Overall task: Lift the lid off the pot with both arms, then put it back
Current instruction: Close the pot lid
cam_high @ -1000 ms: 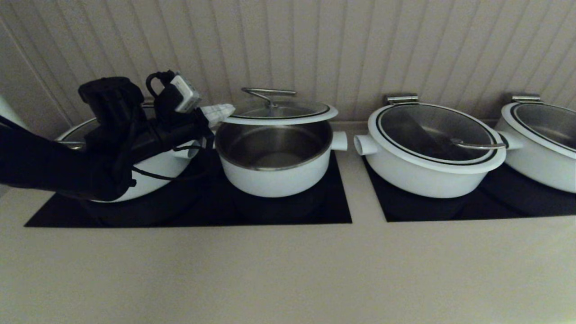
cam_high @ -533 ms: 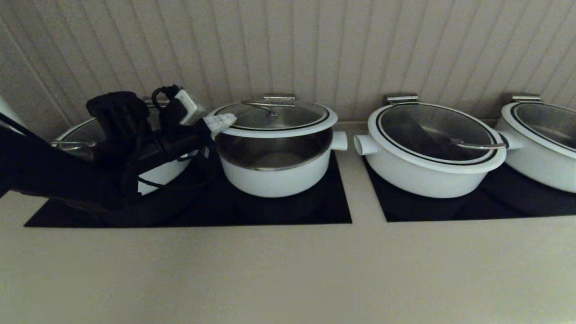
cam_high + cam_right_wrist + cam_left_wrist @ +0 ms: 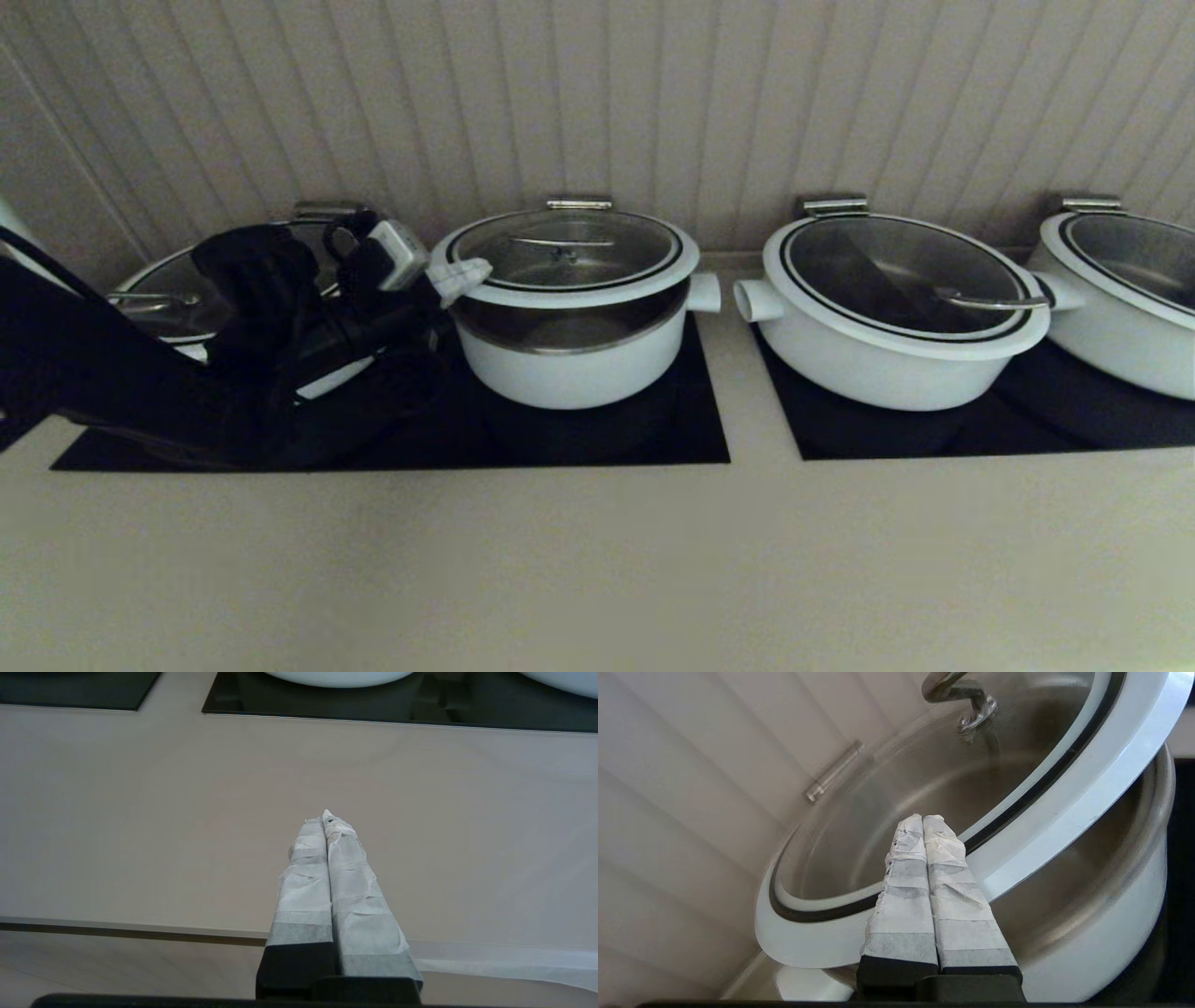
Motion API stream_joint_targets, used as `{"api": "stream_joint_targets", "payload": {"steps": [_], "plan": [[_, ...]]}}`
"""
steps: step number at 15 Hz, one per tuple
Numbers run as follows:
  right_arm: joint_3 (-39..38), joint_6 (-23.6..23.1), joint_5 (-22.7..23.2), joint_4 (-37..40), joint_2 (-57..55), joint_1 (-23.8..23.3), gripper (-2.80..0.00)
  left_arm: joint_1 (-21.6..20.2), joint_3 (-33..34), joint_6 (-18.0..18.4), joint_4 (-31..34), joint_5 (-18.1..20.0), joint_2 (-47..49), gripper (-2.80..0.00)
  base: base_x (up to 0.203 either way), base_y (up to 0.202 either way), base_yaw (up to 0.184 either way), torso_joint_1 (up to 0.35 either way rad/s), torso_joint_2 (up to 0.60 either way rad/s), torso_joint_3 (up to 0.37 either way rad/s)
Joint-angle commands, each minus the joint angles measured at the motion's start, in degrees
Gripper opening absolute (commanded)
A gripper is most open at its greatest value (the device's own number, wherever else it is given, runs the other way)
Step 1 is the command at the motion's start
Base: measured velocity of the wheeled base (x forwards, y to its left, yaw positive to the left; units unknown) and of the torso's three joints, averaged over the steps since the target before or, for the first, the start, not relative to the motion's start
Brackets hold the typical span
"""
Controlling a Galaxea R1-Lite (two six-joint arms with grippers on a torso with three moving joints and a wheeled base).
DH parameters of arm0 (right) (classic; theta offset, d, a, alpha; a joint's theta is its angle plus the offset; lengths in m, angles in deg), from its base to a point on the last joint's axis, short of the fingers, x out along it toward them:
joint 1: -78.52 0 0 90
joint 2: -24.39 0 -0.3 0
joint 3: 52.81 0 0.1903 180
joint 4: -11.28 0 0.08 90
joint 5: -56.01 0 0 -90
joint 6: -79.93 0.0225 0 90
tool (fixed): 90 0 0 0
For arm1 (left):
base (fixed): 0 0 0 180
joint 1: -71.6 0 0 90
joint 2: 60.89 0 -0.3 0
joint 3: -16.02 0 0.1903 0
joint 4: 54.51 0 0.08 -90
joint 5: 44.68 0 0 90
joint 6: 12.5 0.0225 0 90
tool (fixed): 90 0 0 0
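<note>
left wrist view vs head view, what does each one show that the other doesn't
Only the left wrist view shows the left gripper up close, with its taped fingers pressed together on the lid's rim. Only the head view shows the three wider pots, one just right of the pot. Both show the lid tilted over the pot, its near edge raised off it.

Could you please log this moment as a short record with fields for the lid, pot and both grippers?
lid: round glass lid with white rim, tilted, near edge raised above the pot
pot: deep white round pot with steel inside, on black hob panel
left gripper: shut, pressed against the lid's rim
right gripper: shut, empty, over beige counter
</note>
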Motion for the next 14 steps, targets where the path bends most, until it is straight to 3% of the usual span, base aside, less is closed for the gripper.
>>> {"api": "stream_joint_targets", "payload": {"steps": [1,14], "plan": [[-0.01,-0.02,0.04,0.04,-0.07,0.0,-2.8,-0.01,1.42,0.36,-0.45,0.18,1.13,-2.8,0.0,0.0,0.0,0.0,0.0,0.0],[-0.01,-0.02,0.04,0.04,-0.07,0.0,-2.8,-0.01,4.72,0.36,-7.64,0.17,6.67,-2.8,0.0,0.0,0.0,0.0,0.0,0.0]]}}
